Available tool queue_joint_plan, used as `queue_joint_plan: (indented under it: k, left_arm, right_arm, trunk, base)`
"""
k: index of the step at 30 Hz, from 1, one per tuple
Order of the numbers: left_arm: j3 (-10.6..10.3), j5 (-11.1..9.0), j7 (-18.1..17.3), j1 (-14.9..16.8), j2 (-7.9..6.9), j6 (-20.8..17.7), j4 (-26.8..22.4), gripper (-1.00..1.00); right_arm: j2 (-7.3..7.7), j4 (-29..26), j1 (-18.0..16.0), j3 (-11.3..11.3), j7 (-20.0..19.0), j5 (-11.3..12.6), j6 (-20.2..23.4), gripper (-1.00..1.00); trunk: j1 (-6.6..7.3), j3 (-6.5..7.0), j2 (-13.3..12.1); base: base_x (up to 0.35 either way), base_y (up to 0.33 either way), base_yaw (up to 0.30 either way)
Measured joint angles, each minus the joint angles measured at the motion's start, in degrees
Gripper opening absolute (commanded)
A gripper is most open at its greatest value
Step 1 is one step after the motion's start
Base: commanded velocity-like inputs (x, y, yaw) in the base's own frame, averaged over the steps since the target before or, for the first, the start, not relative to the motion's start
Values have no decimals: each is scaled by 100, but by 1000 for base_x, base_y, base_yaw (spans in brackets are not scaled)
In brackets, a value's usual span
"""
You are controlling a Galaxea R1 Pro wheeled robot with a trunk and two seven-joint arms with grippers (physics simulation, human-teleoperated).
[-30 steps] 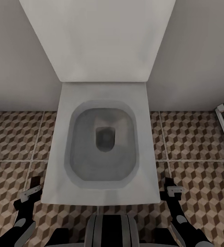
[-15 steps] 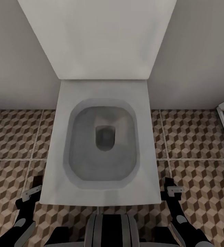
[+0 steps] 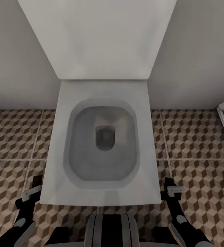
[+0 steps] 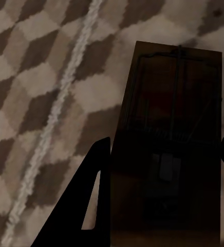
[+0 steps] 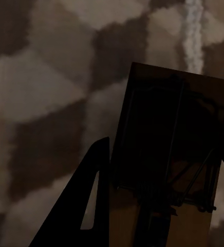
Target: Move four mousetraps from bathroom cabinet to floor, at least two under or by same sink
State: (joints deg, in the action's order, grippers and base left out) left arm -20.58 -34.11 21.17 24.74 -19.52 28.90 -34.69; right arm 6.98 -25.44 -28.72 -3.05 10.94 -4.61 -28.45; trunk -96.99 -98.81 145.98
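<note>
Toilet stands between left hand and right hand, on bathroom floor. Each hand holds a mousetrap between its fingers, above the floor.

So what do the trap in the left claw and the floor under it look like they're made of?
The mousetrap in the left claw looks like a dark-brown wooden slab, matte, with thin metal wire parts on top, as far as the dim render shows. The bathroom floor looks like ceramic tile: printed cube pattern, pale grout line.

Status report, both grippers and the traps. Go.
Left gripper shut on a mousetrap. Right gripper shut on another mousetrap. Toilet dead ahead.
</note>
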Motion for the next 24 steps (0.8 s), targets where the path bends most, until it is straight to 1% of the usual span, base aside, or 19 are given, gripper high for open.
queue_joint_plan:
  k: [17, 24]
  left_arm:
    - [-1, 1, 4, 0, 2, 0, 0, -100]
    - [6, 2, 26, 0, 0, 0, 0, -100]
  right_arm:
    - [0, -4, 0, -34, 0, -9, -2, -100]
    - [0, -1, 0, -13, 0, -3, -9, -100]
  trunk:
    - [0, 0, 0]
    - [0, 0, 0]
  base:
    - [0, 0, 0]
    - [0, 0, 0]
